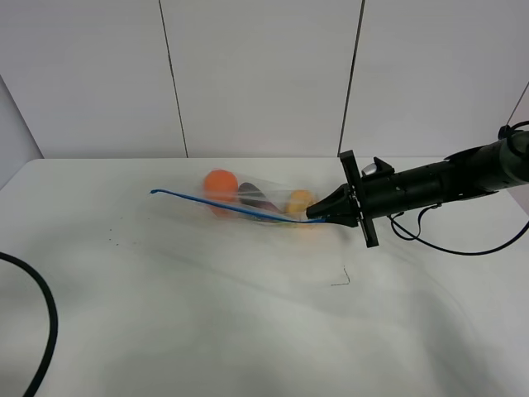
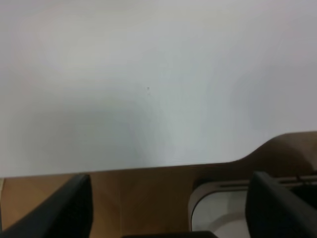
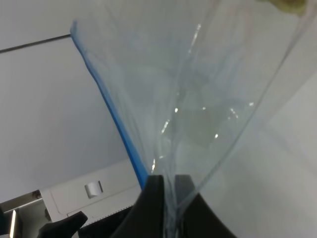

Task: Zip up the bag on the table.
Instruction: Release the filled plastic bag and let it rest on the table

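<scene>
The clear bag (image 1: 248, 198) lies on the white table (image 1: 207, 314) toward the back middle, with orange, dark and yellow produce showing through. Its blue zip strip (image 1: 223, 205) runs from the far left end to my right gripper (image 1: 314, 215), which is shut on the strip's right end. In the right wrist view the crinkly plastic of the bag (image 3: 198, 99) and the blue zip strip (image 3: 111, 109) fan out from the closed right gripper (image 3: 168, 183). My left gripper (image 2: 168, 208) stands open over the table edge, holding nothing, and does not show in the exterior high view.
A black cable (image 1: 45, 322) curves across the table's front left corner. Another cable (image 1: 463, 248) hangs under the right arm. A small dark mark (image 1: 340, 279) lies on the table in front of the bag. The left wrist view shows a wooden floor (image 2: 138, 193) beyond the table edge.
</scene>
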Available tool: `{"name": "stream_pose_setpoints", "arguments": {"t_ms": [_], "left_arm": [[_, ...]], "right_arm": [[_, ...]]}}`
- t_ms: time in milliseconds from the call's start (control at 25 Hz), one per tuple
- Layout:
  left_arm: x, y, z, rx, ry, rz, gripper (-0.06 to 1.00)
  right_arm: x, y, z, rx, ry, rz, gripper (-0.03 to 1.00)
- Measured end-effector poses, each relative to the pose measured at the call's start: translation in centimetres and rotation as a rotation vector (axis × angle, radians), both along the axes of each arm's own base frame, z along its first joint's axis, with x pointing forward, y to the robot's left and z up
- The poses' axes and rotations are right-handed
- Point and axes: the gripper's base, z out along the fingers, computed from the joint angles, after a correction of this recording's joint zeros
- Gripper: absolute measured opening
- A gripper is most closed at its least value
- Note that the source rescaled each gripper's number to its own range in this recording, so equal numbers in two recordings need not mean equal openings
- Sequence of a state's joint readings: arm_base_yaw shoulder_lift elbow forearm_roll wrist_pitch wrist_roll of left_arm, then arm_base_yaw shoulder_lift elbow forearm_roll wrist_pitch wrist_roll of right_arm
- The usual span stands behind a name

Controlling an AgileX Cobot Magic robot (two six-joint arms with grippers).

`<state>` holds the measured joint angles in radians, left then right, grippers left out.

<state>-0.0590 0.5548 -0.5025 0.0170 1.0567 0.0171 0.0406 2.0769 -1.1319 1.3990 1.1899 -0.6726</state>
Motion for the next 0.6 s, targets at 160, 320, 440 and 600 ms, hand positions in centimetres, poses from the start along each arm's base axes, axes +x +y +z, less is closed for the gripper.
{"name": "stream_pose_setpoints", "arguments": {"t_ms": [160, 320, 440, 600], "left_arm": [[-0.5, 0.0, 0.3, -0.003, -0.043, 0.0, 0.96], [-1.5, 0.2, 0.7, -0.003, -0.113, 0.018, 0.96], [-2.4, 0.4, 1.0, 0.001, -0.183, 0.04, 0.96], [-4.0, 0.4, 1.4, -0.003, -0.292, 0.04, 0.96]], "right_arm": [[0.0, 0.0, 0.0, 0.0, 0.0, 0.0, 0.0], [0.0, 0.0, 0.0, 0.0, -0.001, 0.0, 0.0], [0.0, 0.0, 0.0, -0.002, -0.002, 0.001, 0.0], [0.0, 0.0, 0.0, -0.002, -0.003, 0.001, 0.0]]}}
